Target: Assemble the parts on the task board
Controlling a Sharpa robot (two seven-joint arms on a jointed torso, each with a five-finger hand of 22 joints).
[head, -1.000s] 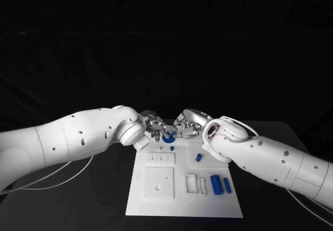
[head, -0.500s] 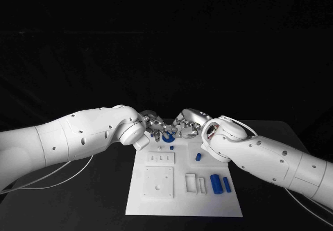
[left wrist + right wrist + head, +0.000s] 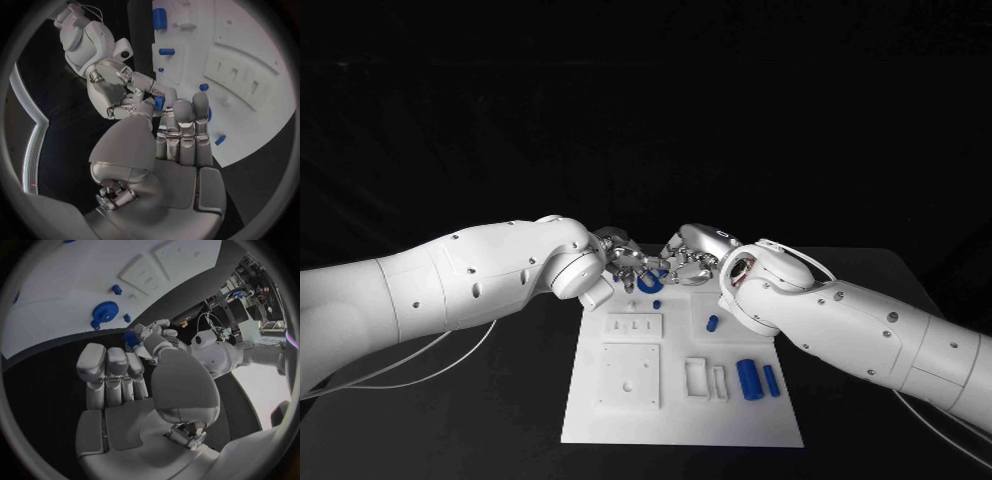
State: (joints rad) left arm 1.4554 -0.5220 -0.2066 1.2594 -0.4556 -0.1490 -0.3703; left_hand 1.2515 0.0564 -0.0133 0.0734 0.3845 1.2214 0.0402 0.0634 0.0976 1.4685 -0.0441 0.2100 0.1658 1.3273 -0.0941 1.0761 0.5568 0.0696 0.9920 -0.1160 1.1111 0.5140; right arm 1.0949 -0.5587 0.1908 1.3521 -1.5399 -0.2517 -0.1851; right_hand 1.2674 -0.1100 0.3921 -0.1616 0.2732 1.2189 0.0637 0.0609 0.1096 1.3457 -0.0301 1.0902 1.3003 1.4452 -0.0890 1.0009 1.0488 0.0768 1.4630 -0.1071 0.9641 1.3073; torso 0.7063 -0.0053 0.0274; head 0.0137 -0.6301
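Where the two arms meet over the far edge of the task board [image 3: 682, 425], the left hand [image 3: 620, 262] and the right hand [image 3: 687, 262] stand close together, fingertips almost touching. Between them sits a blue ring-shaped part [image 3: 651, 285], just at the far end of the board. In the left wrist view the left hand's fingers lie straight and side by side, stretched out over the ring, with nothing plainly clasped; whether a fingertip touches the ring I cannot tell. In the right wrist view the right hand's fingers also lie straight and together, and the left hand across from it has a small blue part [image 3: 130, 336] at its fingertips, though I cannot tell whether it is pinched or merely behind them. The ring lies flat on the board beside two small blue pieces [image 3: 117, 289].

Nearer the robot, a small blue peg [image 3: 713, 324] lies on the board's middle, right of a white plate with slots [image 3: 633, 326]. Below that is a larger white square plate [image 3: 630, 376]. At the board's right side lie two blue cylinders [image 3: 759, 381] beside white blocks [image 3: 705, 380]. The board rests on the black surface [image 3: 516, 420].
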